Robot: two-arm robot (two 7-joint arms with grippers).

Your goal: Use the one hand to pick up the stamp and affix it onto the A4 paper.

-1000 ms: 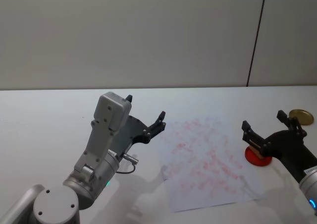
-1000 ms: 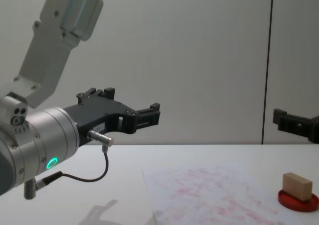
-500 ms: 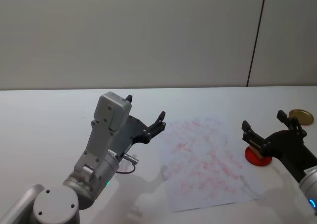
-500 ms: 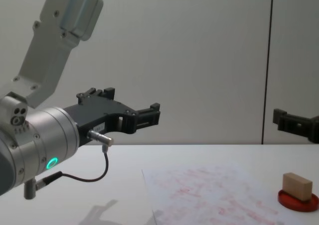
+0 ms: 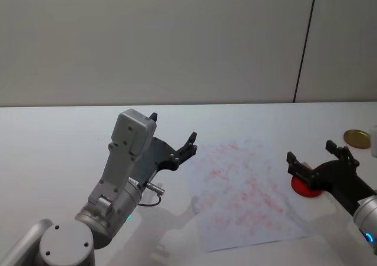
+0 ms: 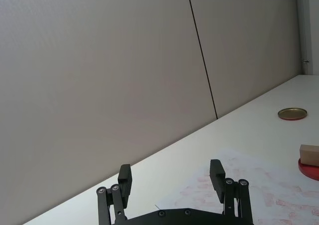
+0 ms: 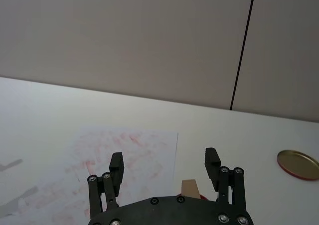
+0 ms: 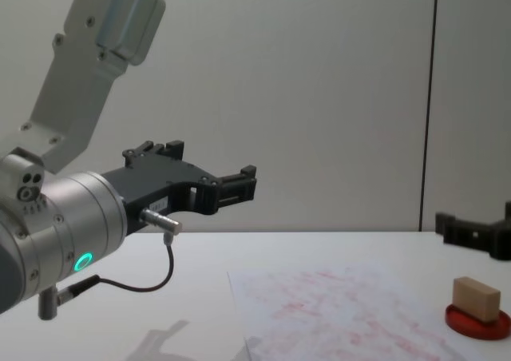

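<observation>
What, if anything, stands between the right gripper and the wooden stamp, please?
Nothing visible does. The open right gripper hangs above the stamp on its red ink pad, only air between. The left gripper idles left of the paper.

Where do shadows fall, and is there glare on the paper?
Head view: soft arm shadow on the table left of the paper. Chest view: faint shadow below the left gripper. Right wrist view: grey shadow streaks beside the paper. No glare.
</observation>
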